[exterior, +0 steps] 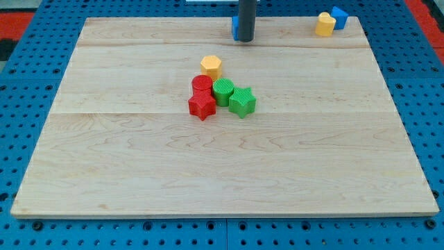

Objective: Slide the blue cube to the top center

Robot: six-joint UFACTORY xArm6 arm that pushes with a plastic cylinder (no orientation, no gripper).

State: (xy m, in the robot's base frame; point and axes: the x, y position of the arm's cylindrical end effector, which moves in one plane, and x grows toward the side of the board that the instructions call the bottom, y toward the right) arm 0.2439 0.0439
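My tip (243, 40) rests on the wooden board (139, 173) at the view's top centre. A blue block (234, 28) sits just behind the rod, touching its left side. The rod hides most of it, so I cannot make out its shape. A second blue block (339, 16), triangular, sits at the board's top right corner, far to the right of my tip. A yellow block (325, 24) touches that block's left side.
A tight cluster lies at the board's centre, below my tip: a yellow hexagon (211, 67), a red cylinder (202, 85), a red star (202, 106), a green cylinder (223, 90) and a green star (242, 101). A blue pegboard (28, 83) surrounds the board.
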